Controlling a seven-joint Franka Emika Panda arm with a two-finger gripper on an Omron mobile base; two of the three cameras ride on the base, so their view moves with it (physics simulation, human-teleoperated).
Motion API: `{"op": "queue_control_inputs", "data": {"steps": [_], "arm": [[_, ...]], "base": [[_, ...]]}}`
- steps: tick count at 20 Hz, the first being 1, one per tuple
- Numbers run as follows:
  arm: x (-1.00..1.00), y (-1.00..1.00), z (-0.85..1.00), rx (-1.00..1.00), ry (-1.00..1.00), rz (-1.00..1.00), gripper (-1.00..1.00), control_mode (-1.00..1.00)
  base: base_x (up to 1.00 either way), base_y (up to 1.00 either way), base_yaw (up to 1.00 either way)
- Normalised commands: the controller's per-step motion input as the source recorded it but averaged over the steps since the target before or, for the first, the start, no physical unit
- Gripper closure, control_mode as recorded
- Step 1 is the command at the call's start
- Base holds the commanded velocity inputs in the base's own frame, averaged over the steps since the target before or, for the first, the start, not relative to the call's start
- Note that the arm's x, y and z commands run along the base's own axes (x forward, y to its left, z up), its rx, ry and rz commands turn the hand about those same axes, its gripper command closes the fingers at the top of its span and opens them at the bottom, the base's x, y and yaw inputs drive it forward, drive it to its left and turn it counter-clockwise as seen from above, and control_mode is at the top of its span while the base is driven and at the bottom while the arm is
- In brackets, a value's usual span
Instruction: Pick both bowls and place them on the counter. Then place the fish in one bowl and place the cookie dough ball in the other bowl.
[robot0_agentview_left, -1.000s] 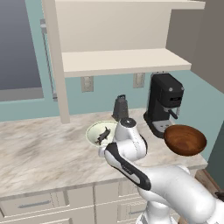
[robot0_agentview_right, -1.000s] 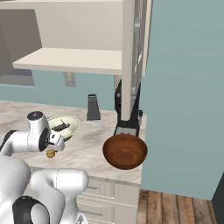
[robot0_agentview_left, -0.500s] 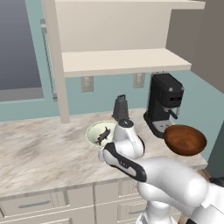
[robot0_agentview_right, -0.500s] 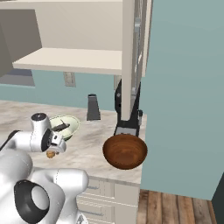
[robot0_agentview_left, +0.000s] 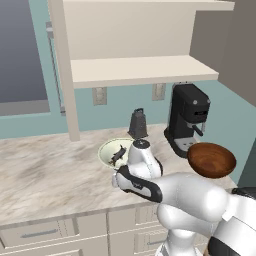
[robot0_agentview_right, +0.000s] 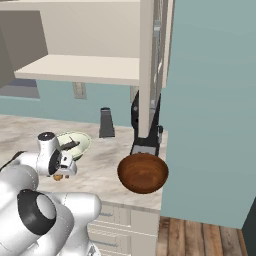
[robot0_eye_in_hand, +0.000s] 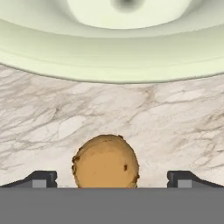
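cookie dough ball (robot0_eye_in_hand: 106, 162) | golden-brown, rounded, dark specks | on marbled counter (robot0_eye_in_hand: 52, 118)

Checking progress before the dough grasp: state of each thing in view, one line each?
cream-white bowl: upright on the counter, fish inside.
fish: lying in the cream-white bowl.
reddish-brown bowl: upright near the counter's right end, nothing in it.
cookie dough ball: on the counter beside the cream-white bowl, between the claw's tips, not gripped.
claw: open, low over the dough ball.
coffee machine: upright at the back of the counter.
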Motion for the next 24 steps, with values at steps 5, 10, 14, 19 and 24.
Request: {"op": "queue_control_inputs", "data": {"steps": [5,10,14,19,24], "arm": [[0.03,0.03,-0.12,-0.03,0.00,0.05,-1.00,-1.00],[0.00,0.02,-0.11,-0.01,0.00,0.05,-1.00,-1.00],[0.00,0.01,-0.07,0.00,0.00,0.05,1.00,-1.00],[0.00,0.00,-0.01,-0.02,-0.01,0.07,1.00,-1.00],[-0.13,-0.08,0.07,-0.04,-0.03,0.08,1.00,-1.00]], "base": [[0.00,0.00,0.00],[0.00,0.00,0.00],[0.00,0.00,0.00],[0.00,0.00,0.00],[0.00,0.00,0.00]]}}
